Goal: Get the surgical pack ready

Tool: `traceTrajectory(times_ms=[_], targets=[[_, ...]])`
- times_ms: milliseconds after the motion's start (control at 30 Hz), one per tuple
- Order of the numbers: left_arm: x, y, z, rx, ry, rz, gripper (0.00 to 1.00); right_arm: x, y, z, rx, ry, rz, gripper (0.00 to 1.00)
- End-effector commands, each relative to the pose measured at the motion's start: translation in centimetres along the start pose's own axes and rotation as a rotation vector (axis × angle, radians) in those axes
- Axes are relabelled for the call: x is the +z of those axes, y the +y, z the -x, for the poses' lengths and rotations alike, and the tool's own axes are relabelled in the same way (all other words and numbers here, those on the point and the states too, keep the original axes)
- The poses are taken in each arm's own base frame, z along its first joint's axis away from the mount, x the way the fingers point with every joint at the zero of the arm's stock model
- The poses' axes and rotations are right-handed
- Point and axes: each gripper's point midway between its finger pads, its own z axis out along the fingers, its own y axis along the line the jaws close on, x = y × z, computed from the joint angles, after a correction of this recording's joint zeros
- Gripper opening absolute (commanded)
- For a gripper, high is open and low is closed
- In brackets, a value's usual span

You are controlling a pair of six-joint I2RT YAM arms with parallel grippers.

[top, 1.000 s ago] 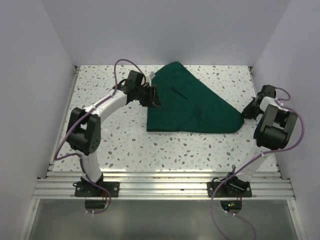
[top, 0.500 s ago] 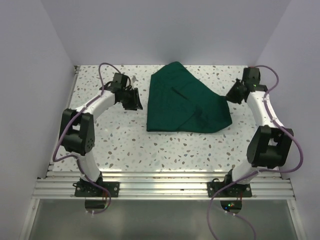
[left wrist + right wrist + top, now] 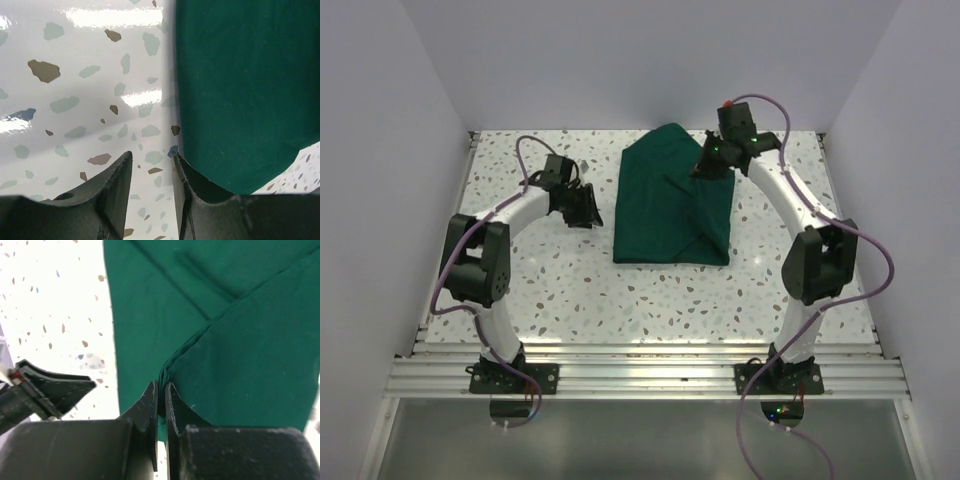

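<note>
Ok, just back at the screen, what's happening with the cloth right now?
The right gripper is shut on an edge of the cloth and holds that flap up over the sheet's far right part, so the cloth looks partly folded. The left gripper is open and holds nothing. It hovers low over the table, just beside the cloth's left edge.

Seen from above and behind the arm bases, the fixed camera looks down over the whole speckled tabletop (image 3: 570, 290). The left wrist camera skims low and close past the left fingers (image 3: 117, 185). The right wrist camera hangs close above the right fingers (image 3: 147, 405). All three views share the left edge of the surgical pack (image 3: 670, 200).
</note>
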Motion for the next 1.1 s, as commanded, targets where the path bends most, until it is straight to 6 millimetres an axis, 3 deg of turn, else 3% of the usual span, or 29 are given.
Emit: traceTrajectory(times_ms=[0,100,200,600,867,1067], targets=[[0.4,-1.2,0.3,-0.042,-0.02,-0.063,0.41,-0.4,5.2,0.2,-0.02,-0.001,0.104,0.0],[0.5,-1.2,0.2,-0.059,-0.022,-0.06,0.41,1.3,6.7,-0.8,-0.024,0.035,0.133,0.0],[0.6,-1.0,-0.2,-0.072,-0.023,-0.057,0.41,2.3,9.6,-2.0,-0.055,0.06,0.183,0.0],[1.7,-1.7,-1.0,-0.102,-0.004,-0.068,0.41,6.0,13.7,-5.7,-0.074,0.15,0.246,0.0],[2.4,-1.8,-1.3,-0.115,0.012,-0.077,0.41,7.7,14.6,-8.9,-0.093,0.213,0.25,0.0],[2.7,-1.9,-1.3,-0.116,0.017,-0.081,0.41,8.7,14.0,-11.2,-0.109,0.259,0.233,0.0]])
